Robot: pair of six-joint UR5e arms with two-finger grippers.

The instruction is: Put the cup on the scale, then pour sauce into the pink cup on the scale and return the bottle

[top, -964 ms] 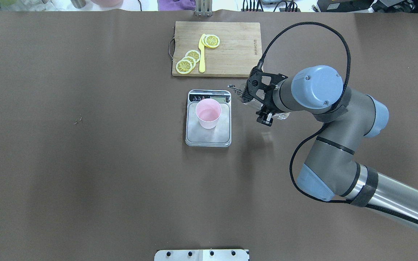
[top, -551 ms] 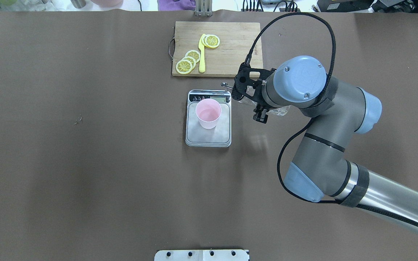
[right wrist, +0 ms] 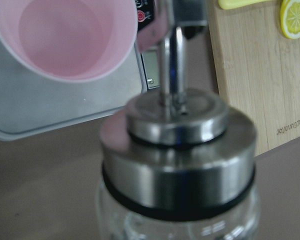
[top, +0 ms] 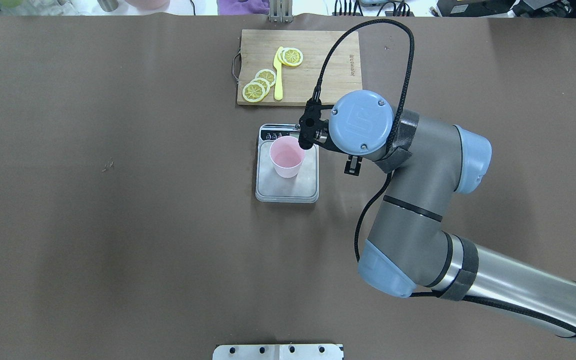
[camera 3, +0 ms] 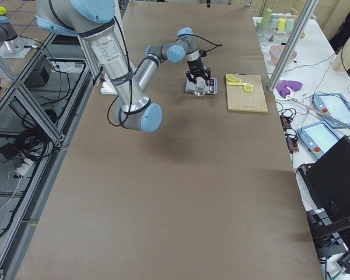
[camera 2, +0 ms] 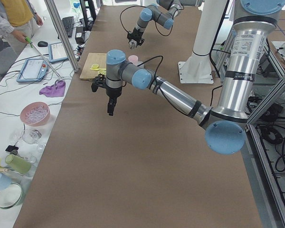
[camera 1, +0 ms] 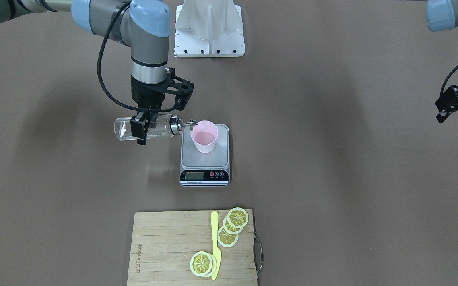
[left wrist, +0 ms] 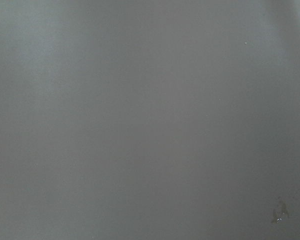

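Note:
The pale pink cup (camera 1: pixel 204 138) stands upright on the steel scale (camera 1: pixel 222 157), toward the robot's side of its platform. My right gripper (camera 1: pixel 144 128) is shut on the clear glass bottle (camera 1: pixel 123 129) and holds it level above the table beside the scale. Its metal spout (camera 1: pixel 190 124) reaches the cup's rim. In the right wrist view the bottle's metal collar (right wrist: pixel 177 165) fills the front, with the cup (right wrist: pixel 65 37) beyond it. In the overhead view my wrist hides the bottle beside the cup (top: pixel 287 156). My left gripper (camera 1: pixel 457 102) hangs far off to the side, empty; I cannot tell whether it is open or shut.
A bamboo cutting board (camera 1: pixel 165 246) with lemon slices (camera 1: pixel 237 217) and a yellow knife (camera 1: pixel 214 238) lies beyond the scale on the operators' side. A white mount plate (camera 1: pixel 209 28) sits at the robot's edge.
My right arm has turned the bottle, bringing its spout from beside the scale's corner to the cup's rim. The cup and scale have not moved.

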